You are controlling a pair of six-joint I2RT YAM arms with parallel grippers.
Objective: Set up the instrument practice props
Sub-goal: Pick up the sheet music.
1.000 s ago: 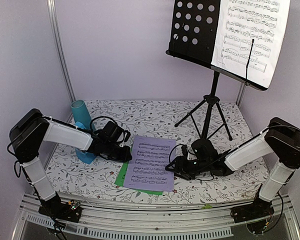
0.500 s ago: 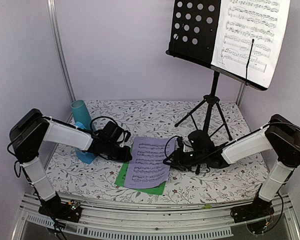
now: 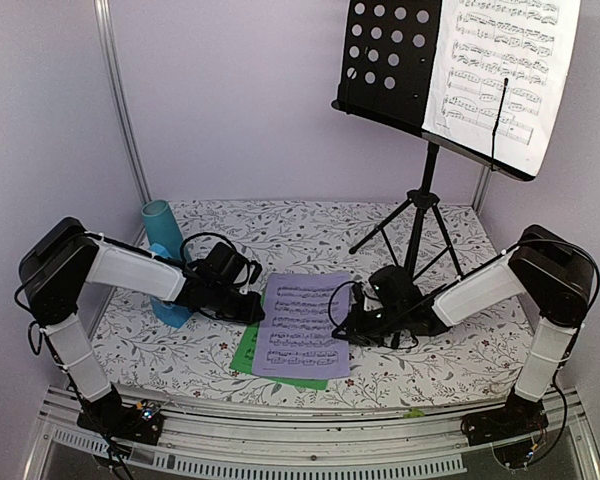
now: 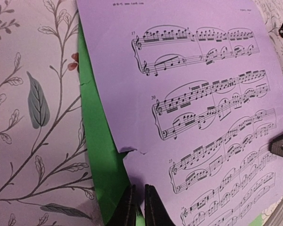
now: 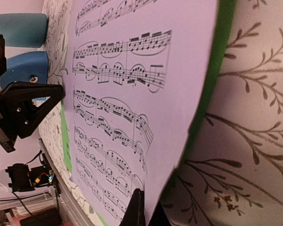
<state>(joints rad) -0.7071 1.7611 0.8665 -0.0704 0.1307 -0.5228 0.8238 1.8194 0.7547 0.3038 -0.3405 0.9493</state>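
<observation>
The black music stand (image 3: 390, 60) rises at the back right with one white sheet (image 3: 500, 70) on its desk. A lavender sheet-music page (image 3: 302, 325) lies mid-table over a green page (image 3: 242, 352). My left gripper (image 3: 255, 308) is at that page's left edge, its jaws (image 4: 140, 187) nearly together where the torn edge meets the green page (image 4: 99, 155). My right gripper (image 3: 345, 325) is shut on the right edge, which curls up between the fingers (image 5: 146, 197). The blue metronome (image 3: 170, 310) stands behind my left arm.
A teal cup (image 3: 160, 225) stands behind the metronome at the back left. The stand's tripod legs (image 3: 420, 225) spread just behind my right arm. A metal rail (image 3: 310, 430) runs along the near table edge. Walls close in the back and sides.
My right gripper slid left onto the lavender page's right edge and shut on it, and the page shifted and curled. The left arm has not moved.
</observation>
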